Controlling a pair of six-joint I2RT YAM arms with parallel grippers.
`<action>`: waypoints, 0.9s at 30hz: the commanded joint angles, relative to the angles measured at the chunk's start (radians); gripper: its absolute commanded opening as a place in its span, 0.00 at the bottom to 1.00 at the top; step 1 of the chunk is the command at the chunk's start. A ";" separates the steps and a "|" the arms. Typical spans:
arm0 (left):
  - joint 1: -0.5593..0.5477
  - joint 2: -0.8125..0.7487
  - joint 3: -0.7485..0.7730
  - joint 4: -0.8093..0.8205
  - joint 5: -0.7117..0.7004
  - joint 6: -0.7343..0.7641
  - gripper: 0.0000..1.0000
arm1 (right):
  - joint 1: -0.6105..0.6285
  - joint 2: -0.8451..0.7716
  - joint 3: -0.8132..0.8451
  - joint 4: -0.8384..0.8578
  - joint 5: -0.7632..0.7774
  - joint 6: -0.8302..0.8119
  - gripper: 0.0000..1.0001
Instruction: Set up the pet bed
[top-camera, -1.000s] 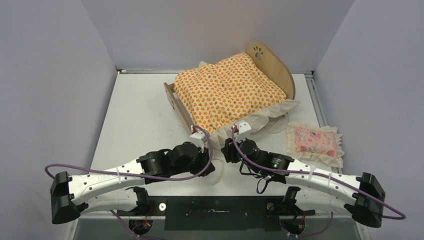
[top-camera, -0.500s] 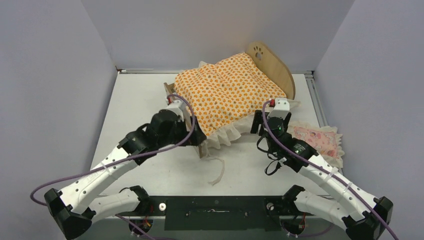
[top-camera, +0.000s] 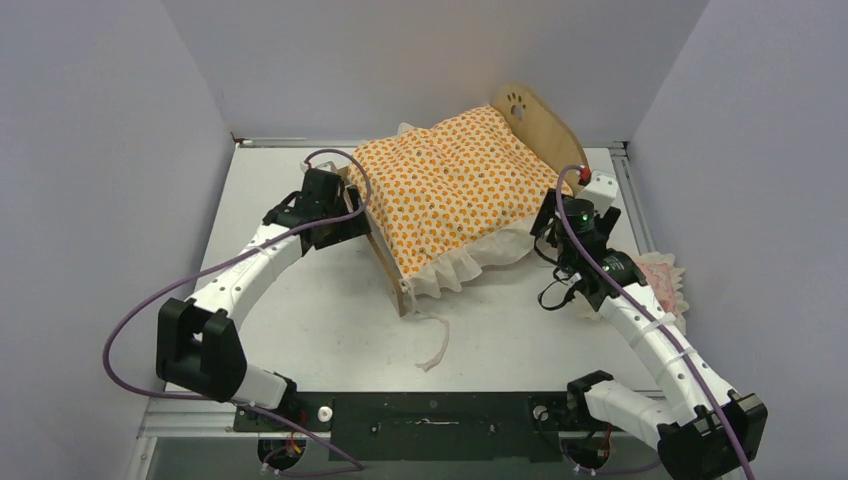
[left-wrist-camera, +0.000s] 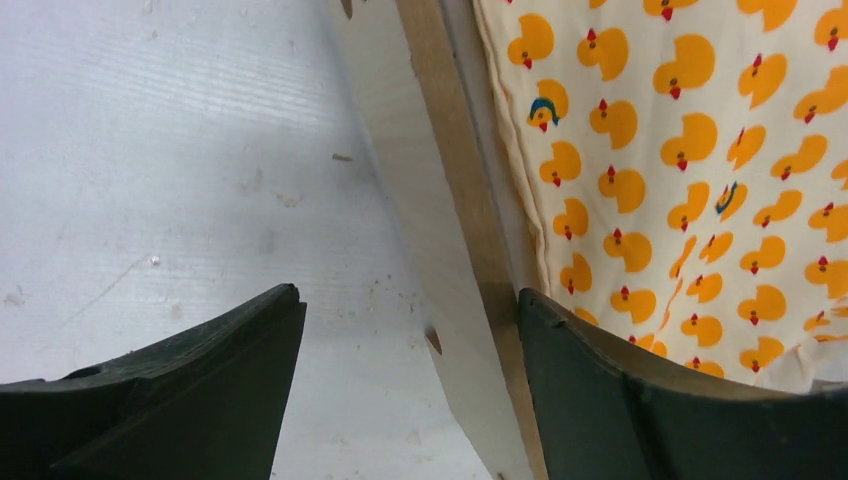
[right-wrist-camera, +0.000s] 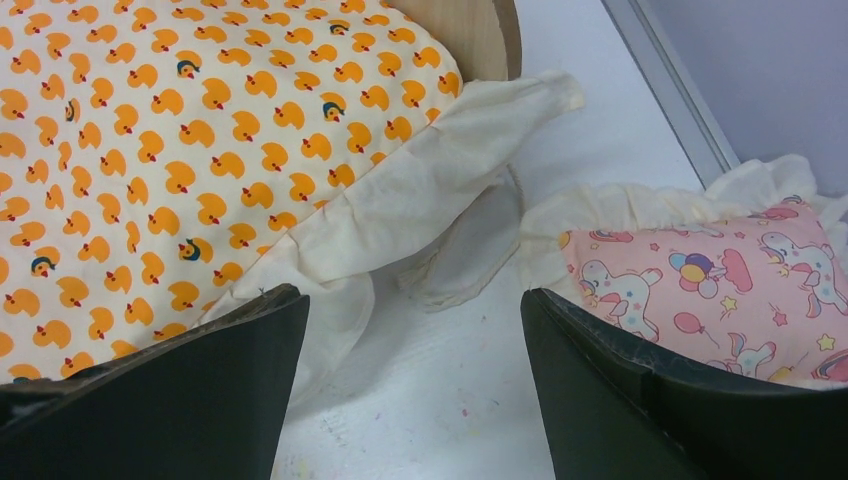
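Our left gripper (left-wrist-camera: 410, 330) stands spread wide and grips nothing, with the side rail of the pet bed (top-camera: 547, 125) showing between its jaws. Our right gripper (right-wrist-camera: 412, 335) is likewise spread and empty, above the mattress (right-wrist-camera: 150, 150) ruffle and beside the pillow (right-wrist-camera: 720, 275). The bed sits mid-table (top-camera: 280, 290), toward the far edge.

Orange duck-print mattress (top-camera: 450, 190) far centre, cream ruffle draping toward near right. Pink frilled pillow (right-wrist-camera: 700, 270) right, just beside ruffle. Cream cloth strip (top-camera: 437, 345) on white desk (top-camera: 270, 290).

pet bed (left-wrist-camera: 445, 190) — light plywood, arched paw-print headboard (top-camera: 547, 132) upright at far end — stands askew.
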 joint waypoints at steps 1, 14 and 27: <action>0.014 0.061 0.063 0.112 -0.027 0.028 0.73 | -0.056 0.037 0.079 0.033 -0.154 -0.021 0.77; 0.014 0.058 -0.035 0.220 0.002 -0.035 0.15 | 0.088 0.104 0.063 0.093 -0.607 -0.010 0.59; -0.005 -0.046 -0.143 0.242 -0.022 -0.101 0.04 | 0.561 0.321 0.062 0.294 -0.577 0.034 0.41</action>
